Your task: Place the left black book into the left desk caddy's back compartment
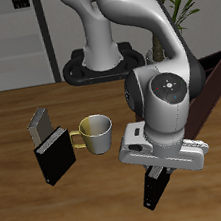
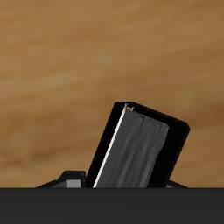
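The left black book (image 1: 155, 191) is a thick black hardcover near the table's front edge, gripped at its top by my gripper (image 1: 157, 176), which is shut on it. In the wrist view the book (image 2: 140, 150) fills the middle, slightly tilted, with its white page edge showing over the wooden table. I cannot tell whether it touches the table. The left desk caddy (image 1: 217, 77) is a dark maroon box farther back. My arm hides most of it, and its back compartment is not visible.
The other black book (image 1: 56, 156) stands upright to the left of a yellow-green mug (image 1: 96, 133). A smaller grey book (image 1: 41, 123) stands just behind that book. The robot's base (image 1: 103, 65) is at the table's back.
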Robot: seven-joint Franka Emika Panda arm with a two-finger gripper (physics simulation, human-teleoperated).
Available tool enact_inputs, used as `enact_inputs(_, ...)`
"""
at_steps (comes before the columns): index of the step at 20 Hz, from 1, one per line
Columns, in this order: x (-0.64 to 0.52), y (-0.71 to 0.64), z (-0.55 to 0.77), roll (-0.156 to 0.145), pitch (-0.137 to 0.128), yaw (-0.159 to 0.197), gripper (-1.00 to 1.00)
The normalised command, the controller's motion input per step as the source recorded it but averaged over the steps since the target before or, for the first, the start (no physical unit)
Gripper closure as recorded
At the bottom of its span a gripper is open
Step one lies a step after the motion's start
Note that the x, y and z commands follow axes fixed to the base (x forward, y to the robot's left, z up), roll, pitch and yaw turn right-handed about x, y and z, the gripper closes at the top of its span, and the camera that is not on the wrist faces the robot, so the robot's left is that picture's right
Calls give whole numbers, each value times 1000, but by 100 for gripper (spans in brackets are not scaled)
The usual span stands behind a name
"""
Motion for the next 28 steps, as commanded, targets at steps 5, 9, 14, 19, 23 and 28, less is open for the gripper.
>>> enact_inputs(5, -77, 65, 146, 19, -11, -9, 100)
enact_inputs(9, -253, -4, 525, 1, -56, 17, 100)
enact_inputs(14, -368, -138, 699, -22, -75, 69, 100)
enact_inputs(19, -404, -199, 762, -18, -99, 28, 100)
enact_inputs(23, -334, -120, 597, -4, -74, 28, 100)
enact_inputs(28, -471, -7, 567, 16, -62, 49, 100)
